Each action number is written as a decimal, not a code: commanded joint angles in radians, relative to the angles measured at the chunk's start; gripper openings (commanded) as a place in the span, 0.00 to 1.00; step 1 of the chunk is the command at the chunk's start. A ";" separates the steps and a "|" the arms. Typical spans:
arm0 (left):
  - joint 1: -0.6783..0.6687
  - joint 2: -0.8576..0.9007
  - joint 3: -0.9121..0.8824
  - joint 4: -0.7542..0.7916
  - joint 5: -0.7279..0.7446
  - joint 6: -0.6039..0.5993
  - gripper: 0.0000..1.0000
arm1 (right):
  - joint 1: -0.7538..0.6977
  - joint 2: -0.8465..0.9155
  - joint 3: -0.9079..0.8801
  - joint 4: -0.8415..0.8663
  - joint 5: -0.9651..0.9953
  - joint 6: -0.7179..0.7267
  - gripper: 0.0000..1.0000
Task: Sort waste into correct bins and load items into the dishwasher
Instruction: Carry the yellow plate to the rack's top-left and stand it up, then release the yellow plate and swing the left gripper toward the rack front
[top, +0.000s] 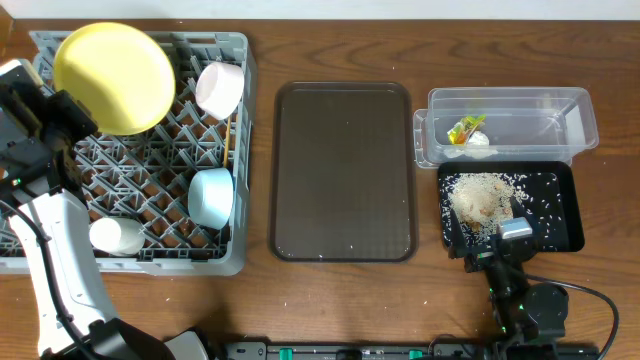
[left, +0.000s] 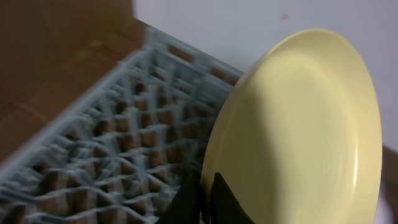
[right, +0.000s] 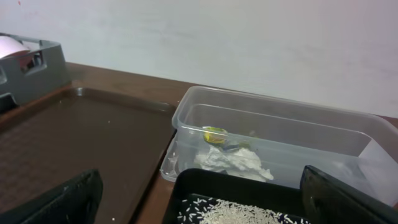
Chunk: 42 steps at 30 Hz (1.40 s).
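Left gripper (left: 208, 186) clamps plate (left: 292, 124) rim | plate over rack (left: 106, 143) corner | right gripper (right: 202, 199) apart

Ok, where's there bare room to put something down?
The brown tray, between the dish rack and the clear bin, is practically bare. The rack's centre, between yellow plate, blue bowl and white cup, is free too. Crowded: the right side, bin beside rice-strewn black tray.

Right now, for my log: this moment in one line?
left jaws: shut on yellow plate over dish rack | right jaws: open over rice tray
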 joint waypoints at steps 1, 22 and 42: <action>0.003 0.021 0.007 0.021 -0.134 0.106 0.08 | -0.008 -0.005 -0.003 0.000 0.002 -0.009 0.99; -0.013 0.150 0.007 0.089 -0.264 0.283 0.08 | -0.008 -0.005 -0.003 0.000 0.002 -0.009 0.99; -0.182 -0.018 0.007 -0.038 -0.264 0.161 0.58 | -0.008 -0.005 -0.003 0.000 0.002 -0.009 0.99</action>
